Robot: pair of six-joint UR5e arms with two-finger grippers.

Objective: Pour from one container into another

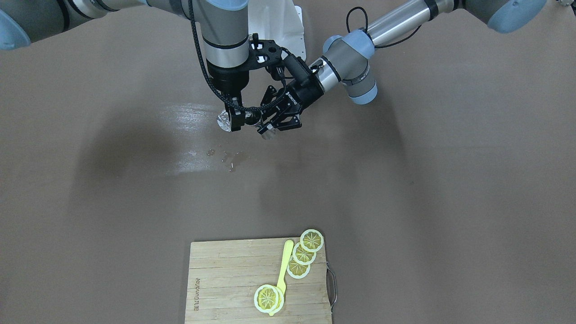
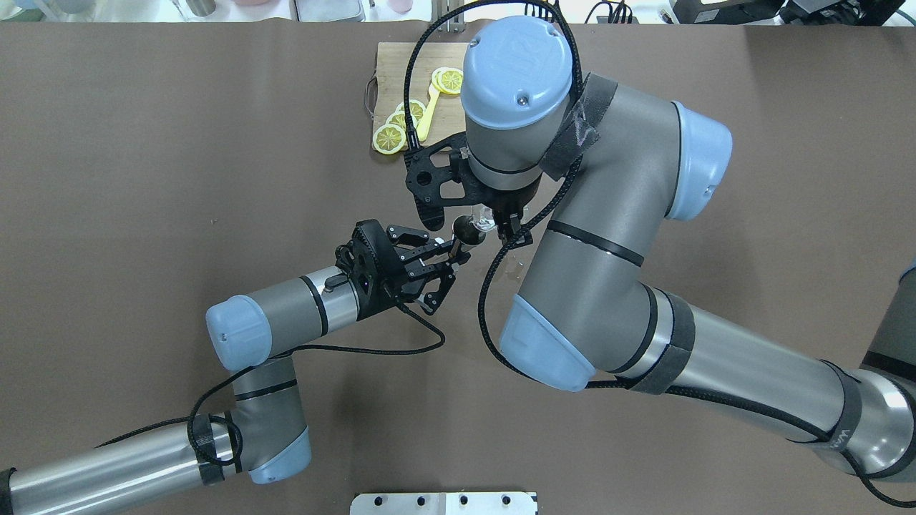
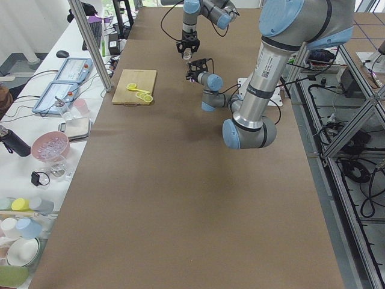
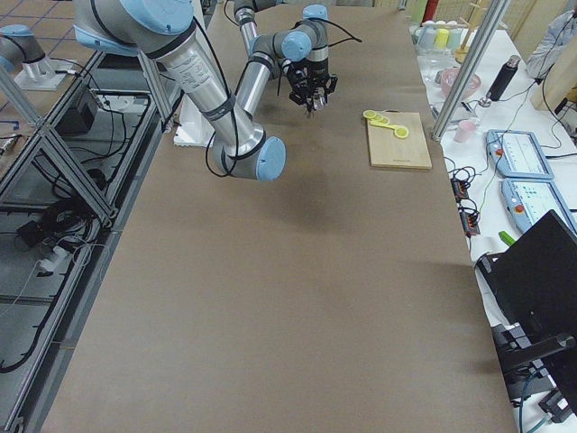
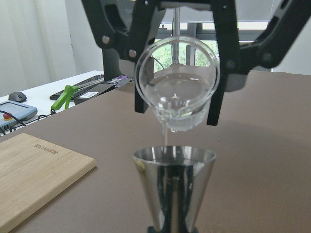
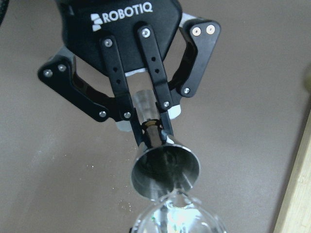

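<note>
A small clear drinking glass (image 5: 177,92) is being held tilted, clamped in the right gripper (image 1: 236,119), just above a grey metal hourglass jigger (image 5: 174,187) being gripped by the left gripper (image 6: 150,127), well away from the wooden cutting board (image 1: 225,270).

brown table (image 1: 450,180) | cluttered white side bench (image 3: 24,180) | tiled floor (image 4: 36,23) | aluminium post (image 4: 473,54)

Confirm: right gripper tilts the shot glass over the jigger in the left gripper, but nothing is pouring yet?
Wrong on one point: liquid is pouring. The left wrist view shows a thin stream falling from the shot glass into the jigger. The rest holds: right gripper tilts it, left gripper holds the jigger.
</note>
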